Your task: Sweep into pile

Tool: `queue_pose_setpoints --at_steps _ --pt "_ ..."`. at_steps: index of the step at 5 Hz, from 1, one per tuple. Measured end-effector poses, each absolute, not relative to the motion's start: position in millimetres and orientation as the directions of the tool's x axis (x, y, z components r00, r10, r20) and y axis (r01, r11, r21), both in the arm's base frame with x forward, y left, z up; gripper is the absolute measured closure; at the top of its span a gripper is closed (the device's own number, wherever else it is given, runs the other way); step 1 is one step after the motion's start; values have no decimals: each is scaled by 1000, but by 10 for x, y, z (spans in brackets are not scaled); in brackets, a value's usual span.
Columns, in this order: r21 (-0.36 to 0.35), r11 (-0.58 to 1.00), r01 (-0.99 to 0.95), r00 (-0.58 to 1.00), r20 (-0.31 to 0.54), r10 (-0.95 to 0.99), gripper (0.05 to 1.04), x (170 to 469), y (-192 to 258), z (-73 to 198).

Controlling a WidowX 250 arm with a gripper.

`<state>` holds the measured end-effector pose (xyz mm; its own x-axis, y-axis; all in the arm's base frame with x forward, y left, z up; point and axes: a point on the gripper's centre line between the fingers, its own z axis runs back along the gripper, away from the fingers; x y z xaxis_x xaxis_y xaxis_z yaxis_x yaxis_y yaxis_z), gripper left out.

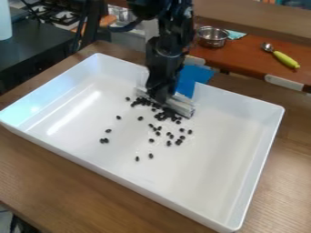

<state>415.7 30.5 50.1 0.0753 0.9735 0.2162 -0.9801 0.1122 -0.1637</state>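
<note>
The black gripper (160, 94) hangs down into the white tray near its back wall, shut on a pale grey bar (180, 106) that stands low across the tray floor. Along the near side of this bar lie many small black beans (164, 114), most densely around its middle and right part. Looser beans (169, 137) are scattered from there toward the tray's middle. A few single beans (104, 140) lie farther left, and two (144, 157) lie nearer the front.
The white tray (231, 191) has raised walls and sits on a brown wooden table (72, 177). A blue piece (193, 79) stands at the back wall. Behind are a metal pot (212, 37) and a spoon with a green handle (284, 59) on an orange-brown surface.
</note>
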Motion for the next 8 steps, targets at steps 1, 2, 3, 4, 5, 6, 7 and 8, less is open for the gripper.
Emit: queue_pose_setpoints --at_steps 1,2,3,4,5,6,7,8 --pt "-170 111 -979 72 218 973 731 4040 313 491" --pt "-180 103 -978 62 218 974 732 3932 371 491" --pt "-179 85 -980 45 216 975 732 3776 419 475" --pt "-182 58 -982 21 202 979 732 3619 471 482" --pt "-174 35 -984 0 197 980 732 3435 525 474" --pt "-154 19 -988 -12 195 981 732 3188 589 475" --pt "-140 13 -990 -15 192 981 733 2997 642 470" --pt "-113 19 -993 -2 186 983 733 2795 689 468"
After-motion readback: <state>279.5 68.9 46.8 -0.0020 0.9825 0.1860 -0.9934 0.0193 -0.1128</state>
